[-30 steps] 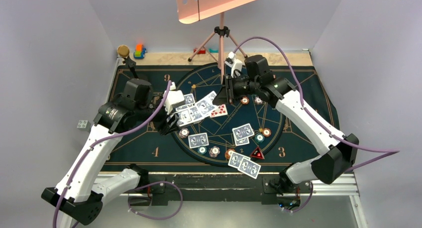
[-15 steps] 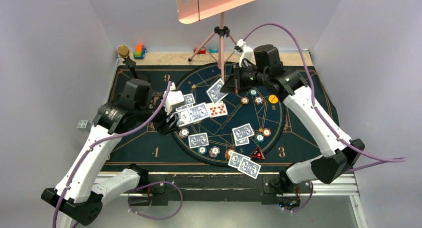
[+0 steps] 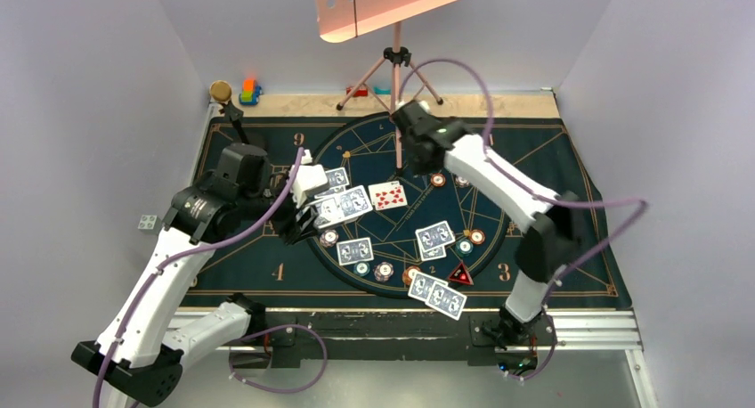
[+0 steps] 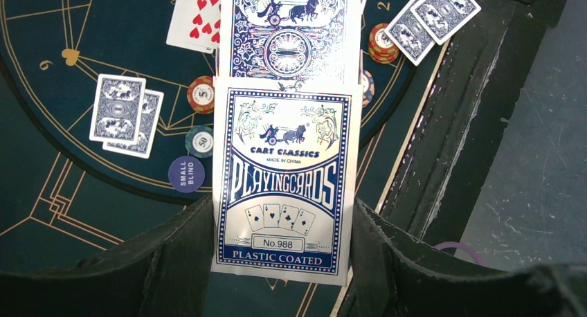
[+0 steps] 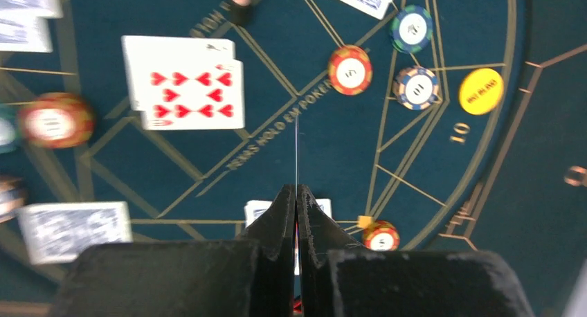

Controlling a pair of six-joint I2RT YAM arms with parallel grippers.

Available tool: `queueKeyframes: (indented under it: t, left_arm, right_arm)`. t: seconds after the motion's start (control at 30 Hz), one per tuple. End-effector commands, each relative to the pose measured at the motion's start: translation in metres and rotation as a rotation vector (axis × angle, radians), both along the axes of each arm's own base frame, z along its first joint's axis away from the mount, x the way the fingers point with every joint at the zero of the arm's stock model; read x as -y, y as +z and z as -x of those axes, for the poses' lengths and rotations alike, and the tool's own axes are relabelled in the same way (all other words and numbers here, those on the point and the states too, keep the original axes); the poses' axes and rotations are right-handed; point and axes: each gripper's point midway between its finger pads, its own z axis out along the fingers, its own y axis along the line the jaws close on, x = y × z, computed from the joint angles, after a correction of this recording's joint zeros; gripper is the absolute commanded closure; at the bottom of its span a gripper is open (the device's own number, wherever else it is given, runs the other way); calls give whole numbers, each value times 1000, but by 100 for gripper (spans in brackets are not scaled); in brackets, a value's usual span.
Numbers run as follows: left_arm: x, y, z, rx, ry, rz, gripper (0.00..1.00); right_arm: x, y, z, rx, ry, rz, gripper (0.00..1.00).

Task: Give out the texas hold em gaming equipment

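One dark gold-lined mat point(image 3: 249, 248) covered most of the worktop point(image 3: 294, 105), and we found all the poker gear on or above its round centre. Both arms point(image 3: 165, 274) stretched over it.

The left jaws point(image 4: 284, 213) were clamped on the long sides of a blue-and-white card box point(image 4: 285, 158). The box sat squarely between them, printed face toward the wrist camera, and ran out well past their tips. A blue-backed card point(image 4: 287, 26) stuck out beyond its far end. In the top view the box hung over the circle's left part, near a face-up hearts card point(image 3: 388, 195).

The right jaws point(image 5: 296, 190) were pressed together on a single playing card point(image 5: 296, 147). We saw it only edge-on, as a thin pale line rising straight out from between the tips, above the mat.

Four face-down pairs point(image 3: 434, 239) of blue-backed cards lay apart on the mat, one at the circle's near rim. Among them sat scattered striped chips point(image 3: 384, 270). A yellow disc point(image 5: 481, 91) lay well apart from the held card, off to its right in the right wrist view. A dark-blue disc point(image 4: 187, 174) lay just beside a teal chip point(image 4: 199, 140) in the left wrist view. The red-black triangular marker point(image 3: 460, 273) lay just beside the nearest pair.
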Motion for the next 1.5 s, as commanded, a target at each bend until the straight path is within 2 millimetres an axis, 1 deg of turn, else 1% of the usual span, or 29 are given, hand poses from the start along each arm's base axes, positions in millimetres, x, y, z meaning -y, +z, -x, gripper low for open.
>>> queueKeyframes:
  t: [0.0, 0.07, 0.23, 0.3, 0.37, 0.43, 0.53, 0.67, 0.73, 0.8, 0.83, 0.93, 1.03, 1.07, 1.1, 1.17, 1.27, 1.37, 1.47]
  left_arm:
    - [0, 16, 3, 48, -19, 26, 100]
    - [-1, 16, 5, 45, -18, 24, 100]
    - [-3, 17, 10, 40, -20, 22, 100]
    - [-3, 17, 10, 39, -23, 22, 100]
    - [-3, 18, 11, 39, -23, 23, 100]
    - [-3, 19, 11, 38, -24, 22, 100]
    - [-3, 18, 11, 36, -23, 22, 100]
    - [-3, 19, 11, 39, -20, 19, 100]
    - [-3, 18, 10, 38, -19, 17, 100]
    - [-3, 19, 9, 38, -19, 18, 100]
    - [-3, 19, 9, 38, -19, 18, 100]
    - [-3, 20, 9, 43, -19, 17, 100]
    - [-4, 20, 10, 43, -21, 16, 100]
    - [-4, 20, 10, 42, -20, 16, 100]
    - [-4, 20, 10, 43, -21, 16, 100]
    - [-4, 20, 11, 44, -23, 17, 100]
    - [-4, 21, 11, 49, -22, 19, 100]
    - [-4, 22, 11, 52, -24, 21, 100]
    - [-4, 23, 12, 55, -25, 21, 100]
  right_arm:
    - [26, -11, -12, 99, -135, 442, 100]
    - [22, -24, -17, 105, -134, 539, 100]
    - [3, -51, -23, 144, -108, 744, 100]
    - [-4, -63, -23, 149, -96, 795, 100]
    - [-14, -79, -21, 132, -70, 809, 100]
    - [-28, -94, -17, 110, -31, 788, 100]
    - [-50, -121, -9, 63, 27, 707, 100]
    - [-75, -144, 1, 6, 87, 569, 100]
    - [-86, -149, 5, -1, 113, 494, 100]
    - [-95, -150, 7, -5, 133, 432, 96]
    - [-100, -154, 11, -28, 148, 396, 94]
    - [-109, -159, 16, -49, 178, 336, 83]
    - [-113, -159, 21, -63, 202, 300, 74]
    - [-114, -157, 22, -64, 206, 290, 70]
    - [-114, -154, 22, -65, 209, 277, 64]
    - [-113, -144, 20, -65, 204, 240, 52]
    - [-107, -127, 14, -64, 198, 179, 40]
    - [-97, -118, 9, -66, 183, 173, 35]
    - [-79, -110, 3, -79, 128, 173, 34]
